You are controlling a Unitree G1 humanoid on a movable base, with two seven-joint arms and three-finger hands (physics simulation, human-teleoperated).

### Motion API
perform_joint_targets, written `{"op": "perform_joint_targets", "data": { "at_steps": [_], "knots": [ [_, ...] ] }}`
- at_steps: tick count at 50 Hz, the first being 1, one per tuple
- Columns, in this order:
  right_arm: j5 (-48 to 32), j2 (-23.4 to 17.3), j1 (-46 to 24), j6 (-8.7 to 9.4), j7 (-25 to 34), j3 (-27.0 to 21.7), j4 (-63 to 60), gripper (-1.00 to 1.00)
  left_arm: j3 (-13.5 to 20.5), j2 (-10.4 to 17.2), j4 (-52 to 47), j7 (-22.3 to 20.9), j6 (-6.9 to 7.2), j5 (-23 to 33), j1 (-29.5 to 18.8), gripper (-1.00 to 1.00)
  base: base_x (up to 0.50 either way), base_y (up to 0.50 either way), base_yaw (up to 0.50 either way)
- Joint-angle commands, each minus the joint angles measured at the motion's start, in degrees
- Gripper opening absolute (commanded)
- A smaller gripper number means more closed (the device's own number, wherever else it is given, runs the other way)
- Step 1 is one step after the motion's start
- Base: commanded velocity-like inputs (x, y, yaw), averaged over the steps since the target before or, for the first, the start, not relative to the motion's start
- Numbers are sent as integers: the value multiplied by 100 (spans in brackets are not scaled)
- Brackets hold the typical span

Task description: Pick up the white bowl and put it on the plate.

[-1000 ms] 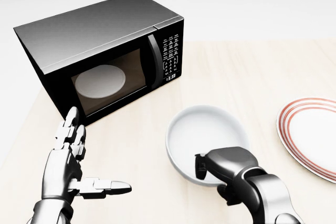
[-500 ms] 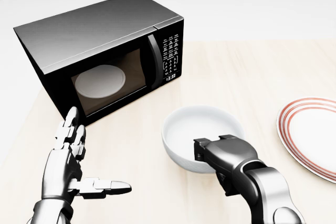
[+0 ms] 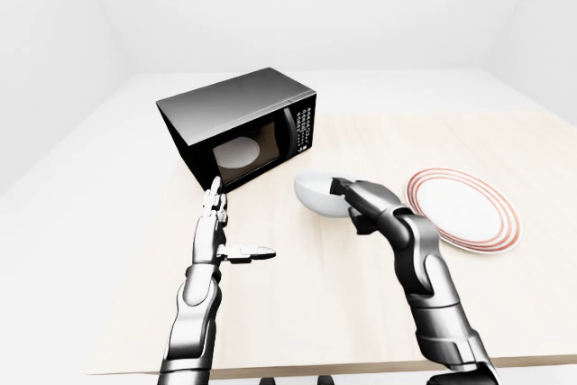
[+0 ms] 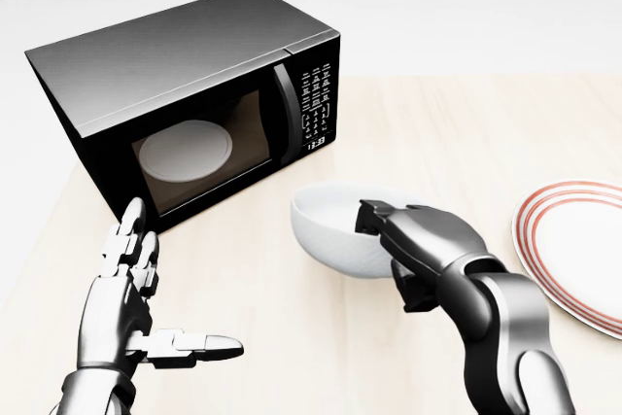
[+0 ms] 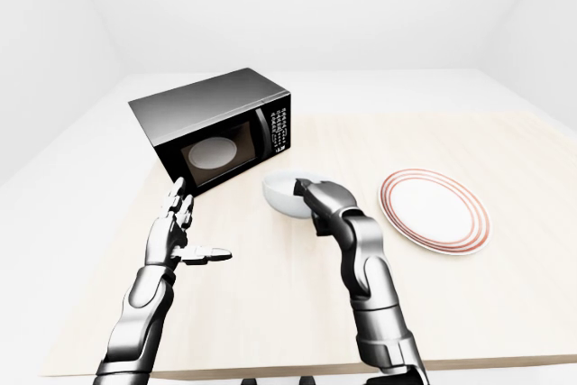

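The right hand [image 4: 408, 240] grips the white bowl [image 4: 335, 225] by its right rim, tilting its mouth leftward; the plate [image 4: 573, 250] lies well right. The left hand [image 4: 136, 308] is spread wide.

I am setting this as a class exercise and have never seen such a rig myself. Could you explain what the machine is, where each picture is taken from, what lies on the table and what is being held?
These are simulator renders of a humanoid robot with two arms and fingered hands. All three pictures come from cameras on its head, looking out over its own arms; the two eye views are nearly alike. On the pale wooden table stand a black microwave, at the upper left of the head view, and a red-rimmed plate at its right edge. The right hand grips the rim of the white bowl, which is tilted. The left hand is open and holds nothing. The bowl is not yet on the plate.
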Motion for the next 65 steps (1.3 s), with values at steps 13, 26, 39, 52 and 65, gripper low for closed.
{"op": "perform_joint_targets", "data": {
  "at_steps": [13,26,39,52,65],
  "knots": [
    [-186,-46,-158,-68,0,-124,-341,-100,0,-1,0,1,1,-1,0,100,0,0,0],
    [-469,-181,-281,-136,0,-256,-939,-100,0,-1,0,3,0,0,0,100,0,0,0],
    [-856,-455,-689,-425,0,-441,-705,-100,1,-1,0,3,1,-1,0,100,0,0,0],
    [-1232,-610,-793,-606,-392,-548,-313,-100,0,0,0,-1,0,0,0,100,0,0,0],
    [-1245,-837,-750,-644,-583,-713,-86,-100,0,0,0,0,0,1,0,100,0,0,0]
  ]
}}
